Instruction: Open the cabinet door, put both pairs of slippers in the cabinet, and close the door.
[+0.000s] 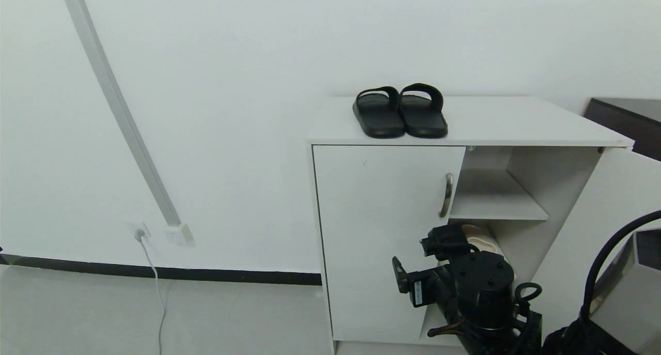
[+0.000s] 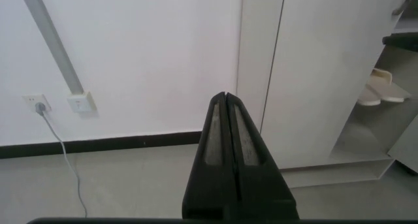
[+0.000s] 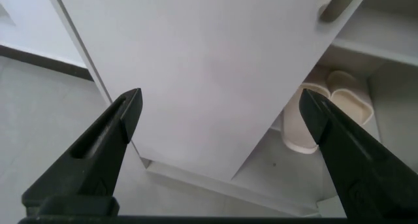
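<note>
The right claw (image 3: 221,100) is spread wide with nothing between its fingers, held low in front of the cabinet (image 1: 516,122), facing the closed left door (image 1: 387,231) and the gap beside it. Just past that claw, the beige slippers (image 3: 326,106) lie side by side in the lower compartment, beneath the shelf (image 1: 496,207); whether they lie flat or lean against the back I cannot tell. The metal handle (image 1: 446,195) sits upright at the left door's free edge, above the claw. The right door (image 1: 609,231) is swung open towards the robot's right.

The left claw (image 2: 225,98) has its fingers pressed flat together and grips nothing. It hangs off to the cabinet's left side, aimed at the wall (image 2: 150,61) where it meets the cabinet's side panel.

The black slippers (image 1: 400,111) rest as a pair on the cabinet's top, touching each other, near its front edge and above the closed door.

Farther left, a socket (image 1: 139,231) sits low on the wall, and a grey cable (image 1: 157,282) runs from it down onto the floor (image 1: 77,313).
</note>
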Controlling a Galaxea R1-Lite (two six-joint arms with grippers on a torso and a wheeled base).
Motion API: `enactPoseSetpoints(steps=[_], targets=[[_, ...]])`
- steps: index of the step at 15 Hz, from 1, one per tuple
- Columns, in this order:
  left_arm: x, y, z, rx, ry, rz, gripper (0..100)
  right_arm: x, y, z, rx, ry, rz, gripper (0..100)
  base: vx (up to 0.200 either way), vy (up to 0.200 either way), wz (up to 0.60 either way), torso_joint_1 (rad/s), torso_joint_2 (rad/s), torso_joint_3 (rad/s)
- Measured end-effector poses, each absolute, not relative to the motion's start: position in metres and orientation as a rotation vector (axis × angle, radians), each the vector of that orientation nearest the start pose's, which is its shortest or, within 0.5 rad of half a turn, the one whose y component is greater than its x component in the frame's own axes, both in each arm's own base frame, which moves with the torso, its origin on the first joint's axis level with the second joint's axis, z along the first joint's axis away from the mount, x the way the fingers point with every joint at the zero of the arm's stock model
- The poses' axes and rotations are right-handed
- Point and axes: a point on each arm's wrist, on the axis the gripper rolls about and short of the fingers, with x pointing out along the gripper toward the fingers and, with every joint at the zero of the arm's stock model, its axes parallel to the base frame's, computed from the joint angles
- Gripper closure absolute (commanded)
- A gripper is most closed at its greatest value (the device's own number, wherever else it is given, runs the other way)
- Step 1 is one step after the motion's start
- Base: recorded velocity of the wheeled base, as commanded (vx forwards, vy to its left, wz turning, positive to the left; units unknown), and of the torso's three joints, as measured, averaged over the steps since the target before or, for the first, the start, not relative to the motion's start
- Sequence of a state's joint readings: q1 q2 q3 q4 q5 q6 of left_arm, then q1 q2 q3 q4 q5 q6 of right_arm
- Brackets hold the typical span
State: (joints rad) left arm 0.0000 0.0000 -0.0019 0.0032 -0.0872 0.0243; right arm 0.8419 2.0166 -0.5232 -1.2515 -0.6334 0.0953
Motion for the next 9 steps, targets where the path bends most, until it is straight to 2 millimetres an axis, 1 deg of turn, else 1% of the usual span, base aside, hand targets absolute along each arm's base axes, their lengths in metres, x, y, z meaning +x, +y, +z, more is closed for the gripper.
enactPoseSetpoints(steps=[4,9], targets=[[-0.0230,-0.0020,0.0756,0.024,0.000,-0.087,100,0.2186,0.2248,0.0787,-0.069,0.189,0.198,0,0.000,0.000,0.00,0.163,-0.49,-0.325],[-0.0230,-0.0020,0.0757,0.025,0.000,-0.087,100,0.2182,0.2244,0.0784,-0.069,0.189,0.199,0,0.000,0.000,0.00,0.196,-0.51,-0.318]])
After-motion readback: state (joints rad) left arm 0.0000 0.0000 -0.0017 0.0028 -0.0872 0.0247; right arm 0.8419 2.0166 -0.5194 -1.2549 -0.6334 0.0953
